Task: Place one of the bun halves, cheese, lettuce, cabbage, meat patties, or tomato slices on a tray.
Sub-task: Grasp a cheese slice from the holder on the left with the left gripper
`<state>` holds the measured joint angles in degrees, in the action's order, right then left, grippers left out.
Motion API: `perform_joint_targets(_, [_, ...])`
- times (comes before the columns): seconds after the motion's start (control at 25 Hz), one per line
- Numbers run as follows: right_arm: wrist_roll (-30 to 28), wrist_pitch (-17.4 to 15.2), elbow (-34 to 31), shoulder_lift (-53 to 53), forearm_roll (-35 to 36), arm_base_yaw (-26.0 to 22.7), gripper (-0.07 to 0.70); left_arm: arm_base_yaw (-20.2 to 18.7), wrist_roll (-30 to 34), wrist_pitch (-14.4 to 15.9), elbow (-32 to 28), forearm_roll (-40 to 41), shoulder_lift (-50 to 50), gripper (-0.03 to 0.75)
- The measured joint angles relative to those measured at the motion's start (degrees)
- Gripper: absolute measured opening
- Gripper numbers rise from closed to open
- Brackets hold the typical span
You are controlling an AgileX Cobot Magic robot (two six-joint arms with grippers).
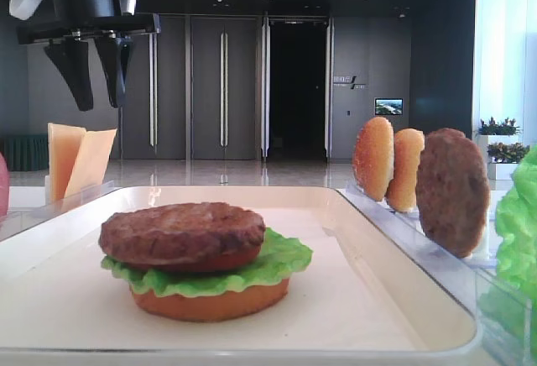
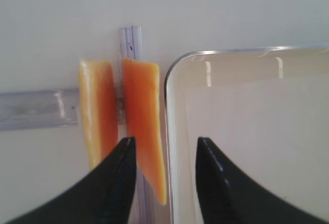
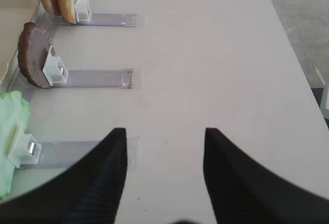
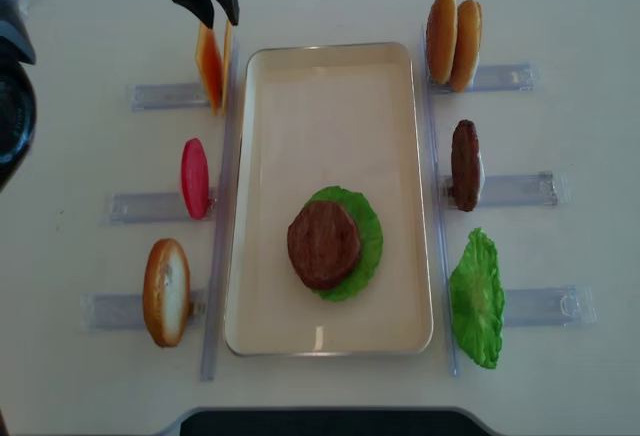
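Two pale orange cheese slices (image 2: 144, 121) stand on edge in a clear rack just left of the cream tray (image 2: 247, 131). My left gripper (image 2: 165, 142) hangs open above them, well clear of their tops, as the high exterior view shows with the left gripper (image 1: 99, 104) over the cheese (image 1: 91, 160). In the left wrist view the right-hand slice's near end shows between the spread fingers, untouched. On the tray (image 4: 330, 116) lies a stack: bun half (image 1: 210, 303), lettuce (image 1: 285, 257), tomato slice, meat patty (image 1: 180, 232). My right gripper (image 3: 165, 131) is open over bare table.
Clear racks flank the tray. On the right they hold two bun halves (image 4: 453, 41), a patty (image 4: 465, 164) and a lettuce leaf (image 4: 476, 301). On the left stand a red tomato slice (image 4: 194, 178) and a bun half (image 4: 166, 291).
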<state>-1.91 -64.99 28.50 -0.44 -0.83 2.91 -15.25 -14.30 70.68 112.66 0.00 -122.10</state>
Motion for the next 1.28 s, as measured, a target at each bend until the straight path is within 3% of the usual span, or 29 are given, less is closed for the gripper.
perform_joint_targets(1.28, [0.0,0.0,0.0,0.0,0.0,0.0,0.359,0.0,0.1,0.0,0.0,2.0,-5.6,0.290])
